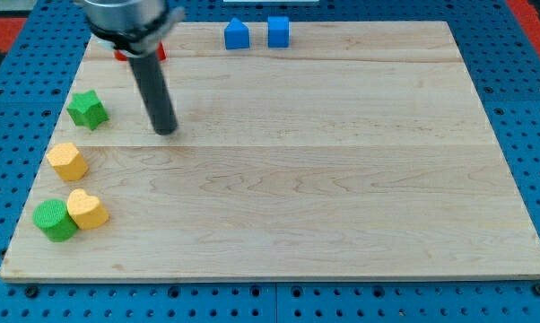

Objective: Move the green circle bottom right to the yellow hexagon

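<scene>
nearest the view's bottom, at the left corner of the wooden board [342, 206]: green circle [53, 221], a low cylinder, touching a yellow heart-shaped block [88, 209] on its right side. just above them, a little apart, the yellow hexagon [67, 161]. further up, green star [87, 109] near the left edge.

my tip [166, 132] rests on the board right of the green star, well apart from the green circle and above it. no gripper on this rig, just the rod, so nothing is held or clasped.

far edge, view's top: two blue blocks, a house-like one [237, 34] and a blue cube [278, 31]; a red block [159, 52] mostly hidden behind the arm, shape unclear.

judgement: circle sits lower left of the hexagon; target is lower right of it, where the heart now crowds. best to swing wide, come in at the circle's left or lower side, and push rightward under the heart, then nudge up. avoid shoving the heart into the hexagon. slow, centred contact, since a round block slips off the tip.
</scene>
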